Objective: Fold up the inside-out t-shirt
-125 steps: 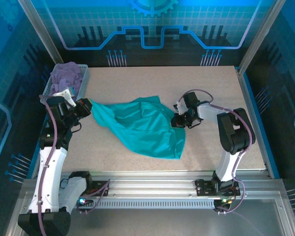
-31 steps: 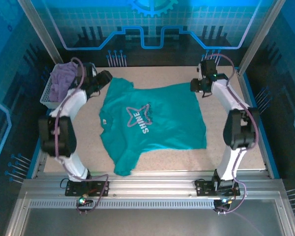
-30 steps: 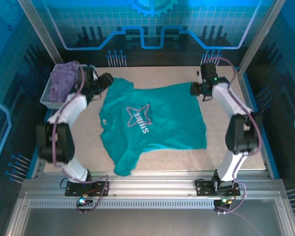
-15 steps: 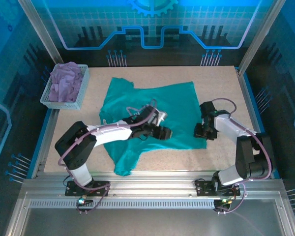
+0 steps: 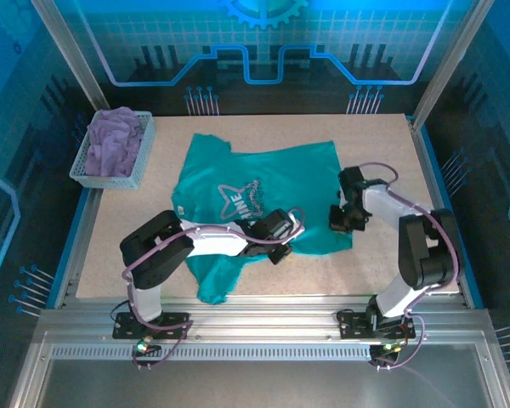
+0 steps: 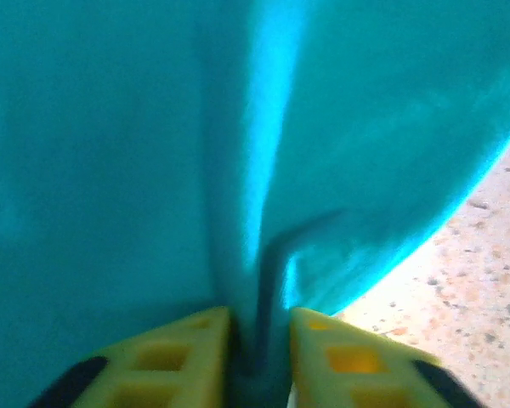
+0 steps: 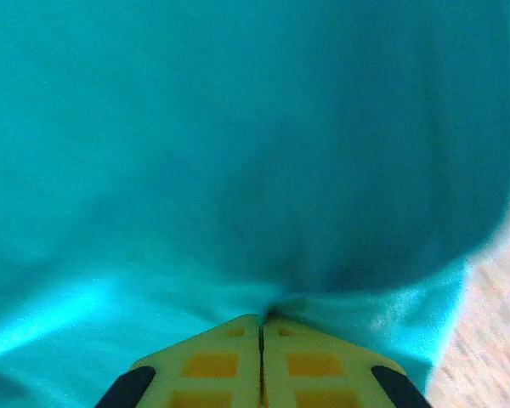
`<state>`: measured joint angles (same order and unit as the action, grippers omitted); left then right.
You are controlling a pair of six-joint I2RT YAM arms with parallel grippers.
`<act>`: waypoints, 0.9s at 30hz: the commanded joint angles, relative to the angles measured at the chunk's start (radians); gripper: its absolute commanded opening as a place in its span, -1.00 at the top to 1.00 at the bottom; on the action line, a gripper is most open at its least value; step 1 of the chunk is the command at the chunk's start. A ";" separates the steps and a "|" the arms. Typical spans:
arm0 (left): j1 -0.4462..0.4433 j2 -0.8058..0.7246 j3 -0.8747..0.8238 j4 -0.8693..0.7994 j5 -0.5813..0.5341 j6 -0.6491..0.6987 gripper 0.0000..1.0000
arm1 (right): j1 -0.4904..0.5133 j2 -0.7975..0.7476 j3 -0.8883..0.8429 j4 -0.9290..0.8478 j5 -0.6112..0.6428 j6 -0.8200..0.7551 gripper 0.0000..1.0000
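Lettering beside the pale star print (image 5: 235, 201) on the t-shirt (image 5: 299, 180) is too small to read. The shirt lies spread at the centre of the table (image 5: 391, 263). The left gripper (image 5: 280, 246), at the shirt's 6 o'clock edge, pinches a cloth ridge between nearly closed fingers (image 6: 187, 350). The right gripper (image 5: 338, 223), at 4 o'clock, has its pads (image 7: 212, 364) together, with cloth puckered at the tips.

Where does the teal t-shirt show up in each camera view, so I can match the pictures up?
Top external: the teal t-shirt lies spread in the middle, print up, between the arms.
Left wrist: it covers most of the frame, a fold pinched in the left gripper at the bottom.
Right wrist: it covers nearly the whole frame, bunched at the right gripper.
Shared landmark: the speckled table, at each wrist view's right edge.
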<state>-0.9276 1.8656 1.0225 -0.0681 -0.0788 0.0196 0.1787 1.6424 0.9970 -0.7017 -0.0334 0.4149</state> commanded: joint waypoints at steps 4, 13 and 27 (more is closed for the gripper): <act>0.124 -0.063 -0.087 -0.002 0.138 -0.076 1.00 | 0.027 0.216 0.308 -0.077 -0.131 -0.127 0.81; 0.208 -0.091 -0.130 0.074 0.339 -0.181 1.00 | 0.081 0.163 0.299 -0.186 0.142 -0.184 0.22; 0.209 -0.077 -0.127 0.074 0.358 -0.184 1.00 | 0.230 0.194 0.192 -0.204 0.362 -0.150 0.09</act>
<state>-0.7174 1.7977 0.9119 -0.0017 0.2462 -0.1574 0.4011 1.7985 1.1645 -0.8734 0.2264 0.2504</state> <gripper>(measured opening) 0.053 0.462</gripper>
